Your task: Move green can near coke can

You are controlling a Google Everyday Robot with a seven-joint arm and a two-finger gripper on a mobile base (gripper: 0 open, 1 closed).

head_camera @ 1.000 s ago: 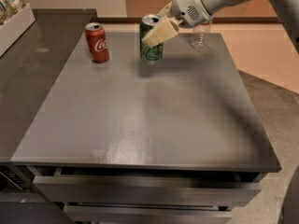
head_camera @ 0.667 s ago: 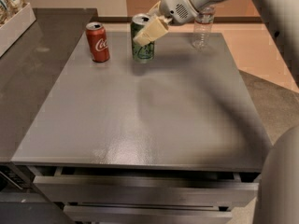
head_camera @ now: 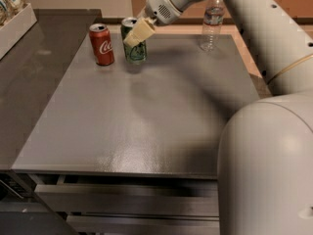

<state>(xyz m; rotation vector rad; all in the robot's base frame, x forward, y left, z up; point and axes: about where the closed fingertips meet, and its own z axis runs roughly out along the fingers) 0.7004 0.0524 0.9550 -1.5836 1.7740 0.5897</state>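
The green can [head_camera: 134, 48] is held upright just above the back of the grey table [head_camera: 146, 116], just right of the red coke can [head_camera: 101, 44], with a small gap between them. My gripper [head_camera: 135, 34] reaches in from the upper right and is shut on the green can near its top, with a pale finger [head_camera: 139, 31] across its front. The coke can stands upright and free.
A clear plastic water bottle [head_camera: 212, 23] stands at the back right of the table. A white tray with packets [head_camera: 14, 18] sits at the far left on the dark counter. My arm's bulky body [head_camera: 264, 170] fills the right foreground. Drawers [head_camera: 127, 199] lie below the table's front edge.
My gripper has carried the green can leftward across the back of the table, from near the water bottle to just beside the coke can. The coke can has not moved.
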